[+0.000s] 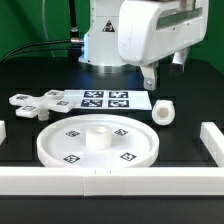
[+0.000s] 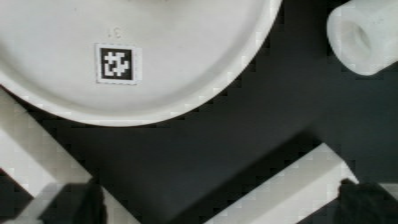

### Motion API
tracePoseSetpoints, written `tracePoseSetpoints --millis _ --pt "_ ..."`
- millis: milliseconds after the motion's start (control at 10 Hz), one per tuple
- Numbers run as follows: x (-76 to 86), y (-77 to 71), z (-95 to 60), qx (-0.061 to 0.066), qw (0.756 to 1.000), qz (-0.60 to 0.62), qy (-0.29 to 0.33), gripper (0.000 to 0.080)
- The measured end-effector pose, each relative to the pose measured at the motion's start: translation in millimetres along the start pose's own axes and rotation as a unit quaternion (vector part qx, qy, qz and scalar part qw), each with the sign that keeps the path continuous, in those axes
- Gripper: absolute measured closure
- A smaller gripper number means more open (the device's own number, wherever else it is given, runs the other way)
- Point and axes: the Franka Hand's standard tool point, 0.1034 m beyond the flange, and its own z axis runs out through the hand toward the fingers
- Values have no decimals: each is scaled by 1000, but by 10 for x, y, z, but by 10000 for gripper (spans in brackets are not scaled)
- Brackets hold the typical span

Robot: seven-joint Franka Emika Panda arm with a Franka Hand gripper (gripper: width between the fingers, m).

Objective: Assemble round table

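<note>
Three parts lie unjoined, so we judge the first pick is yet to be made. Our gripper (image 2: 212, 207) hangs above the table beside the disc's (image 1: 100, 150) rim, jaws wide and empty. The post (image 1: 163, 112) lies just beyond that rim; next we must centre over it.

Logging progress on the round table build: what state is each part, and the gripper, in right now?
Disc: lying flat, hub up, nothing fitted.
Post: loose, apart from the disc.
Cross-shaped piece: lying flat, loose, unattached.
Gripper: open, empty.
</note>
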Motion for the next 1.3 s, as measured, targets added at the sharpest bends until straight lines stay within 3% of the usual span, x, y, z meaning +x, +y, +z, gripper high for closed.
tracePoseSetpoints --millis 500,700,900,1000,1300 --pt "-14 7 18 0 1000 -5 0 150" --pt "-457 225 315 -11 998 -63 5 150" --pt "-718 444 551 -6 996 -86 1 150" --pt "-757 505 587 -5 996 -88 1 150" --pt "-750 489 598 -4 996 -86 1 150"
